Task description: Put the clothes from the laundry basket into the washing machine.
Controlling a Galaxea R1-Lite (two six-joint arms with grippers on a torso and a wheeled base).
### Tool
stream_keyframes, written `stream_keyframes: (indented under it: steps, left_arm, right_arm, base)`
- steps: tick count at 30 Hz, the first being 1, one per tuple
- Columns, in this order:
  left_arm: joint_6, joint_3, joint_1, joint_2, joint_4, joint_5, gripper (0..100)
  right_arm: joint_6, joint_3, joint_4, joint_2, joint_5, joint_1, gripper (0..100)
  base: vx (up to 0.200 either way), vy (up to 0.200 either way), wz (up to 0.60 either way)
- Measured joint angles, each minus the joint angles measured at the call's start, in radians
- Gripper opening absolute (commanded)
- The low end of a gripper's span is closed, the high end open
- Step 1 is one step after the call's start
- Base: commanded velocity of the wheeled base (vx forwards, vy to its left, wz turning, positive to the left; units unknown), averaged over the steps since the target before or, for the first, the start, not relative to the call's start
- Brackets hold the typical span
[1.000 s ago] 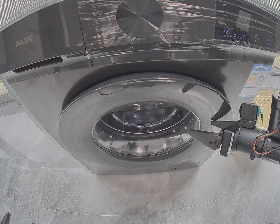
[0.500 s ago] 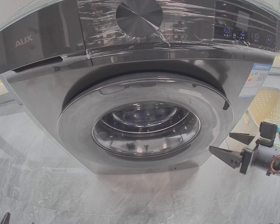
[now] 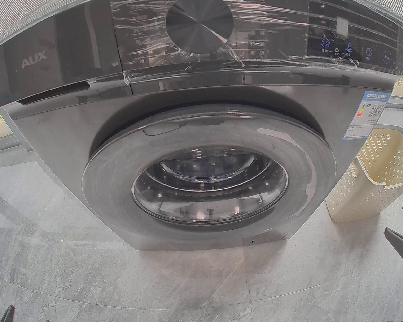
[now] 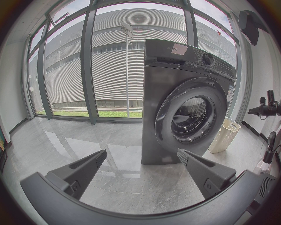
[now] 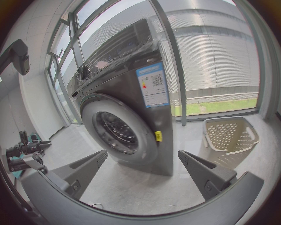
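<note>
Right gripper (image 3: 394,219): fingers spread wide, gripping nothing, hanging low at 4 o'clock in the head view over the grey tile floor (image 3: 200,282). Laundry basket (image 3: 379,173): cream, perforated, upright on the floor at about 12 o'clock from that gripper, near it but not touching, just beside the washing machine (image 3: 65,130) on its right flank. Machine fills the centre; round glass door (image 3: 208,182) closed, at 6 o'clock below the dial (image 3: 200,22). Left gripper (image 3: 29,315): at 7 o'clock, fingers likewise spread, well apart from the machine.
</note>
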Motion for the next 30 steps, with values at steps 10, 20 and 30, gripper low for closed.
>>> stream_keyframes:
  steps: [10, 20, 30]
  left_arm:
    - [0.000, 0.000, 0.000, 0.000, 0.000, 0.000, 100]
    - [0.001, 0.000, 0.000, 0.000, 0.000, 0.001, 100]
    - [0.000, 0.000, 0.000, 0.000, 0.000, 0.001, 100]
  right_arm:
    - [-0.051, 0.041, 0.486, -0.467, 0.041, -0.228, 100]
    - [-0.096, 0.046, 0.703, -0.684, 0.029, -0.384, 100]
    - [-0.104, 0.046, 0.673, -0.727, 0.027, -0.410, 100]
  base:
    - [0.000, 0.000, 0.00]
    - [0.000, 0.000, 0.00]
    - [0.000, 0.000, 0.00]
